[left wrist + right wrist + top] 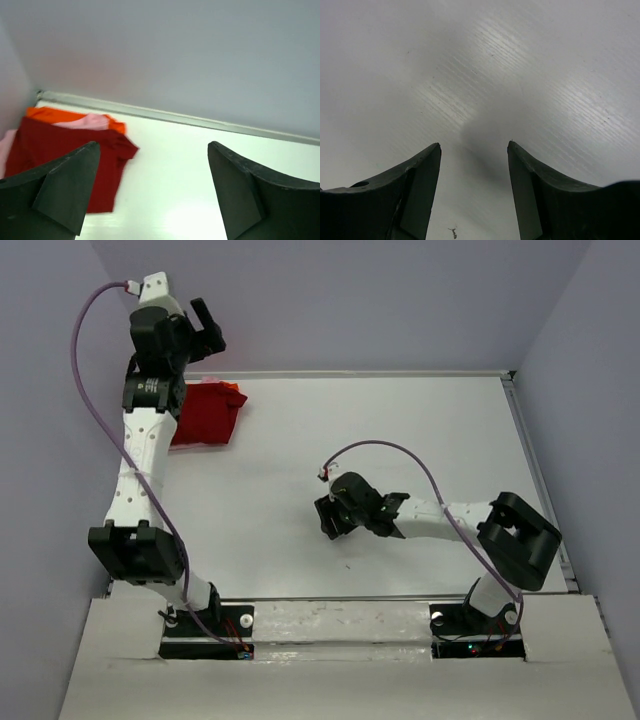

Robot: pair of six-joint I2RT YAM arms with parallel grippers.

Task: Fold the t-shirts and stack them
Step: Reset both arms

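Left tool (155,192): released, fingers (70,187) spread wide, with only desk (200,175) and cloth showing between them. In the top view the left tool (207,328) sits raised, just beyond the far edge of the crimson t-shirt (205,415), against the back wall.

Left wrist view: the crimson t-shirt (60,145) lies flat on top of the pile. The pink t-shirt (90,121) peeks out past its far edge and again at its left side. The orange-red t-shirt (55,114) lies under both and juts out farthest back.

Top view: only crimson and an orange-red sliver (228,387) at its far edge. Pink cannot be made out. The left arm (145,455) hides the crimson t-shirt's left edge.

Right tool (474,192): released, fingers (417,195) partly apart over bare desk (470,75), its shadow between them. Only the top view places it. The right tool (330,520) is well apart from the crimson t-shirt, to its right and nearer the bases, low over the desk (420,430).
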